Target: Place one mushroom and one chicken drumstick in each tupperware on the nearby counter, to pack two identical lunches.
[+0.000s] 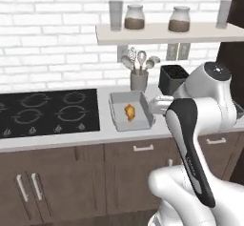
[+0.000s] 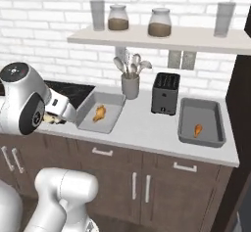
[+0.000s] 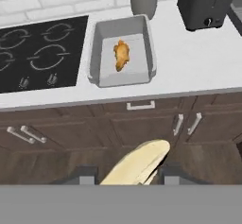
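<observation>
My gripper point(image 3: 125, 175) is shut on a cream-white mushroom point(image 3: 138, 163), whose pale body sticks out between the finger tips. It hangs in front of the counter point(image 3: 189, 62), over the brown cabinet fronts and short of the left tupperware point(image 3: 94, 53). That grey tray holds one orange chicken drumstick point(image 3: 121, 55). In the right base view the gripper point(image 2: 51, 118) and its tan load sit left of this tupperware point(image 2: 110, 116) and its drumstick point(image 2: 99, 112). The second tupperware point(image 2: 201, 111), right of the toaster, holds another drumstick point(image 2: 197, 129). The brown-capped mushroom is out of view.
A black toaster point(image 2: 165, 93) stands between the trays, and a grey utensil holder point(image 2: 130, 85) is behind the left one. A black stovetop point(image 1: 47, 113) lies left of the tray. A wall shelf with jars point(image 2: 159, 23) hangs above. Silver cabinet handles point(image 3: 140, 106) line the cabinet fronts.
</observation>
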You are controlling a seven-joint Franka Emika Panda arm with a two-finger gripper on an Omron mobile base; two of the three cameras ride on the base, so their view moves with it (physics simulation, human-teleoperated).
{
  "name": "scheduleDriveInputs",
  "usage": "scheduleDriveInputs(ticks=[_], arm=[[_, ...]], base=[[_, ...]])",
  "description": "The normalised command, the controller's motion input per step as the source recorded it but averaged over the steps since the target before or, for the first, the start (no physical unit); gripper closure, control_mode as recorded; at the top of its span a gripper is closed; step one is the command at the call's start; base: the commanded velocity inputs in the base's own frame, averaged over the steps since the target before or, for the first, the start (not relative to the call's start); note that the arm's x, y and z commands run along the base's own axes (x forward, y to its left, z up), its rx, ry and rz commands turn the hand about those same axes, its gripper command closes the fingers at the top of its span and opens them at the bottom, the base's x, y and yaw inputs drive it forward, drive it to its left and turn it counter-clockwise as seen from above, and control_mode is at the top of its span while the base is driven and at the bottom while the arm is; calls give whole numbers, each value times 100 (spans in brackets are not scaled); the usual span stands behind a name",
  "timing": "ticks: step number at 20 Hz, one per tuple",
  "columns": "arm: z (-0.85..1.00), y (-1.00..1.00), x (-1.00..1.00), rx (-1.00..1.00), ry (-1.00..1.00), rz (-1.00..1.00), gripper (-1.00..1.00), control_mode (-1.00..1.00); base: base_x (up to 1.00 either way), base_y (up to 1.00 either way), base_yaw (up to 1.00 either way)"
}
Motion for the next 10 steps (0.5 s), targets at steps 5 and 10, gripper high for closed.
scheduleDriveInputs(ticks=[5, 10], arm=[[0, 0, 0, 0, 0, 0, 100, 100], [0, 0, 0, 0, 0, 0, 100, 100]], base=[[92, 27, -38], [83, 5, -1]])
